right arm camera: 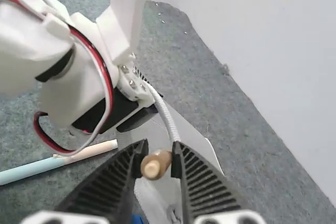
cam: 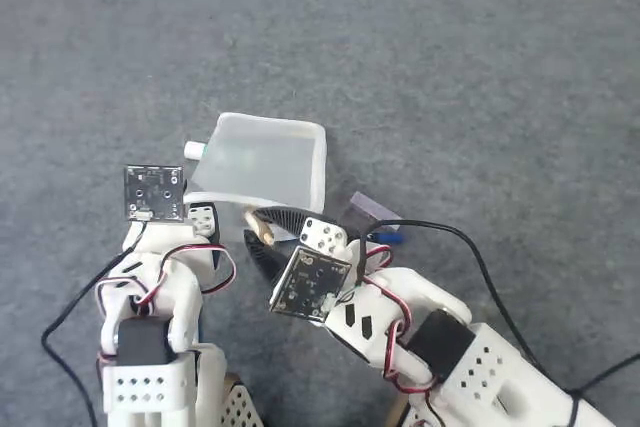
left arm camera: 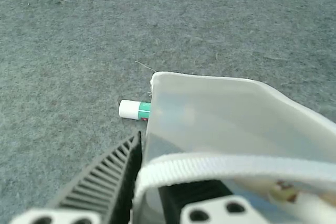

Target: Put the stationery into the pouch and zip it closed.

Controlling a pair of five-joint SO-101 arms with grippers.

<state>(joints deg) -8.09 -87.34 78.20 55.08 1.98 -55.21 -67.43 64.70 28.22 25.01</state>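
Note:
A translucent white pouch (cam: 268, 162) lies mid-table with its mouth toward the arms. My left gripper (cam: 205, 212) is shut on the pouch's near rim; the white zipper band (left arm camera: 236, 165) runs between its black fingers (left arm camera: 107, 179). My right gripper (right arm camera: 157, 149) is shut on a short wooden stick (right arm camera: 155, 165) and holds it at the pouch mouth (cam: 262, 232), just right of the left gripper. A green-and-white glue stick (left arm camera: 134, 109) lies on the carpet against the pouch's far left corner (cam: 195, 150). A pale blue pen (right arm camera: 52, 162) lies on the carpet beneath the left arm.
A small purple piece (cam: 375, 210) and a blue item (cam: 388, 236) lie on the grey carpet right of the pouch, beside the right arm's black cable (cam: 470, 247). A pale wall borders the carpet at the far edge.

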